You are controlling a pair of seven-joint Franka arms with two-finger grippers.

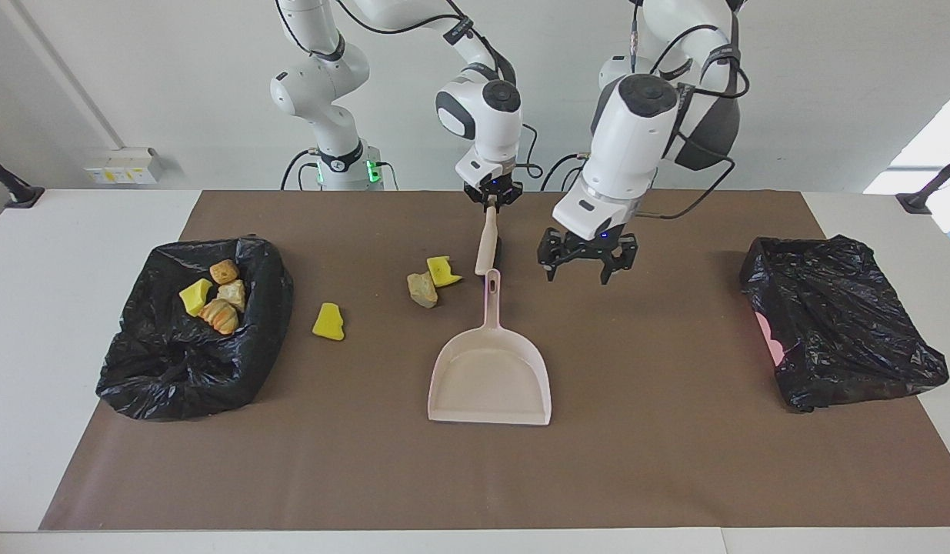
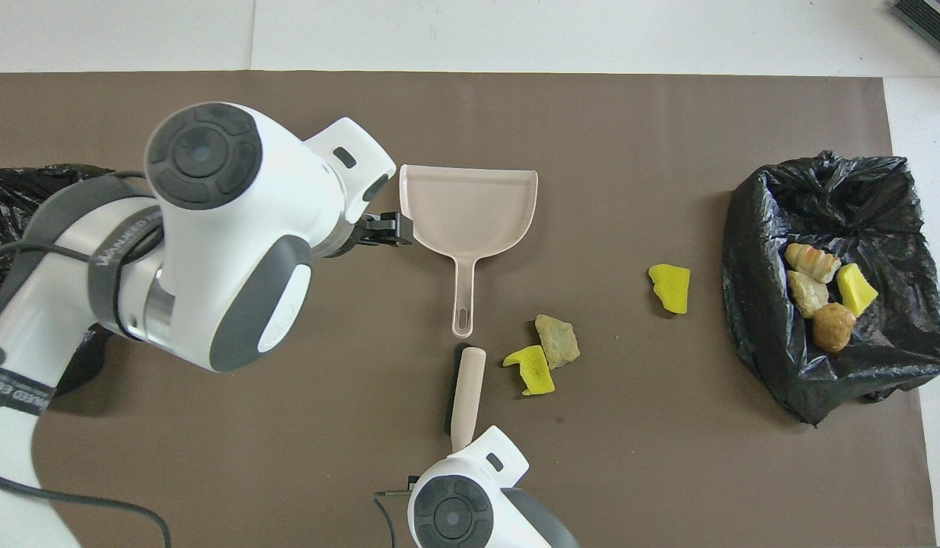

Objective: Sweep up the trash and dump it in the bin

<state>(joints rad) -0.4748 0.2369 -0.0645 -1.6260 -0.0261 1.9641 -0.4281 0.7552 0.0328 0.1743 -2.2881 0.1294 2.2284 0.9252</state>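
Right gripper (image 1: 491, 201) clamped on brush (image 1: 486, 245); left gripper (image 1: 582, 265) agape over mat beside dustpan (image 1: 491, 368); three trash (image 1: 422, 289) pieces loose on mat, four bagged. Risk: mistimed sweep scattering pieces past dustpan.

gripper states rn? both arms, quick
Left gripper: open, holding nothing, up over the mat beside the dustpan handle.
Right gripper: shut on the brush handle, brush tilted toward the dustpan handle.
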